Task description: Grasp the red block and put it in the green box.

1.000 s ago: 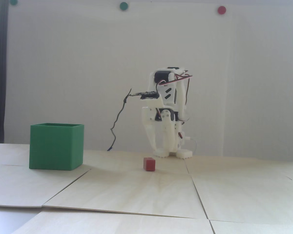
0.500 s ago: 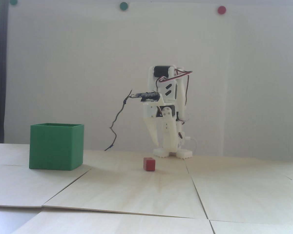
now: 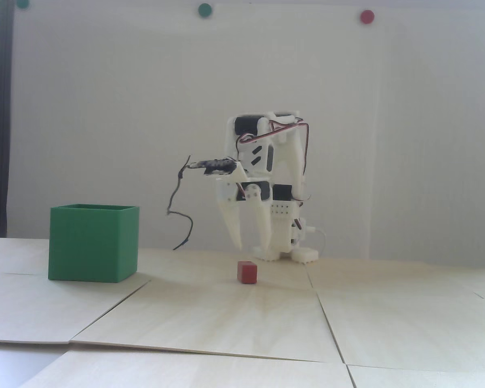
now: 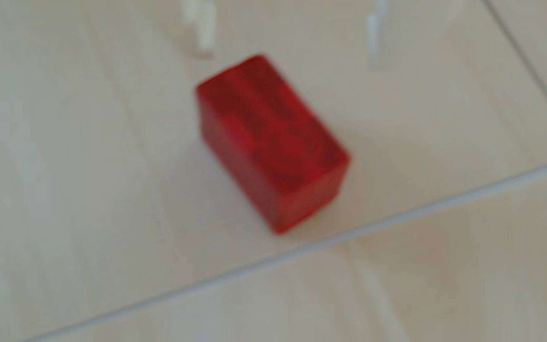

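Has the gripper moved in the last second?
Yes. The gripper swung left in the fixed view, and now hangs open above the small matte red block.

End effector (image 3: 251,246) – fingers apart, pointing down

- The counter (image 3: 226,319) is pale wood panels with visible seams.
- The green box (image 3: 93,242) sits on it.
- The red block (image 3: 247,272) rests well apart.

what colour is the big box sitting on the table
The green box is plain matte green all over; it shows best in the fixed view.
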